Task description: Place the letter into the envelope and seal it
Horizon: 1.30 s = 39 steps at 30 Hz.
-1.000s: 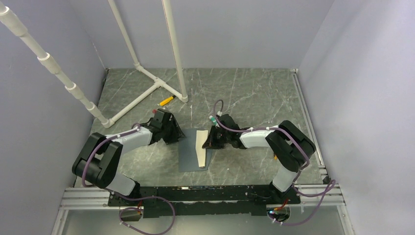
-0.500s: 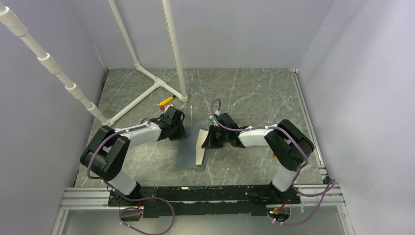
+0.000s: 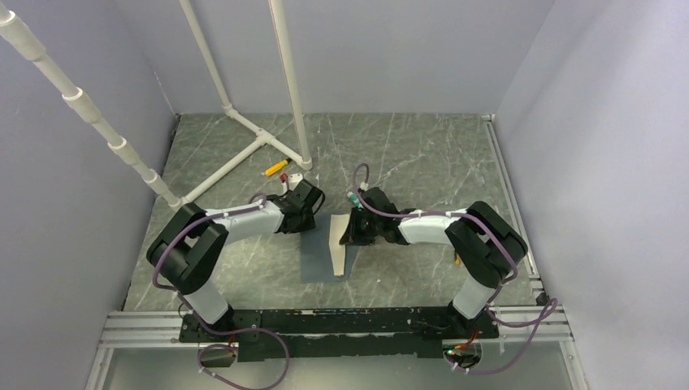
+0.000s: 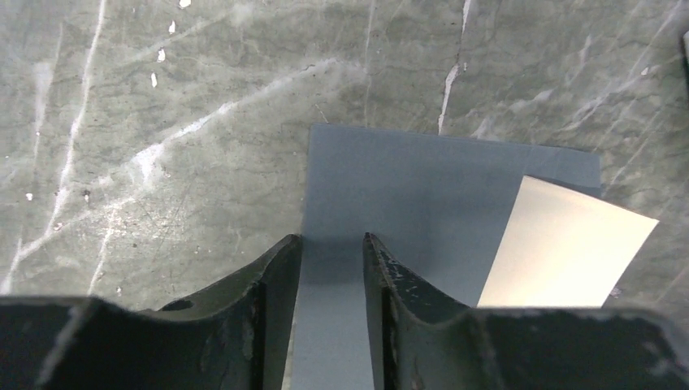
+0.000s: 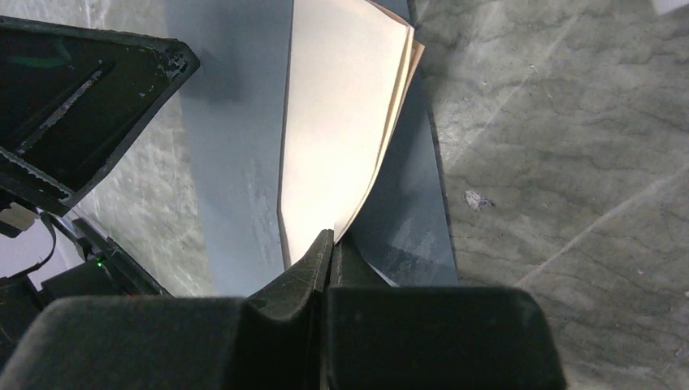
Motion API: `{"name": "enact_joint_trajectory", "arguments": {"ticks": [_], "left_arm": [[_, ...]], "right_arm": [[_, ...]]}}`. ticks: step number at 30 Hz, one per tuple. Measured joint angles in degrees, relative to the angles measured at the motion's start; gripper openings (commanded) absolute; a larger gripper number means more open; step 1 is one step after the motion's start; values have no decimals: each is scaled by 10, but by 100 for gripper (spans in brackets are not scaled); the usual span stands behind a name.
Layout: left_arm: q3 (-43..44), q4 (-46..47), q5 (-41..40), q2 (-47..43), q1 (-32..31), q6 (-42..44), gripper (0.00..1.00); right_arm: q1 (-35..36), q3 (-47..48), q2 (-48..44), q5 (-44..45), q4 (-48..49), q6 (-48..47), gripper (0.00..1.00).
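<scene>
The slate-grey envelope [image 3: 318,258] lies flat on the marble table between both arms. The tan letter [image 3: 335,246] is folded and stands tilted over the envelope's right part. My right gripper [image 3: 346,234] is shut on the letter's right edge; the right wrist view shows the jaws [image 5: 329,237] pinched on the tan sheet [image 5: 341,122] above the envelope [image 5: 236,162]. My left gripper [image 3: 314,216] is open at the envelope's far left corner. In the left wrist view its fingers [image 4: 331,240] straddle the envelope [image 4: 439,187], with the letter [image 4: 565,248] at the right.
A white PVC pipe frame [image 3: 258,143] stands at the back left, with a small yellow and red object [image 3: 276,167] beside it. An aluminium rail [image 3: 341,323] runs along the near edge. Grey walls close in the left, back and right sides.
My left gripper has turned at the envelope's far left corner. The envelope has turned slightly. My right gripper still holds the letter in nearly the same place.
</scene>
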Motion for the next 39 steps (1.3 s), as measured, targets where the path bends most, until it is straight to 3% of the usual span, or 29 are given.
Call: {"name": "enact_joint_trajectory", "arguments": {"ticks": [11, 26, 39], "left_arm": [[22, -31, -56, 24, -27, 5, 36], [23, -30, -64, 27, -29, 6, 34], [22, -25, -65, 27, -31, 9, 34]], "right_arm": [[-3, 29, 28, -43, -5, -31, 0], [-23, 30, 31, -72, -14, -57, 0], [-72, 23, 42, -159, -24, -81, 0]]}}
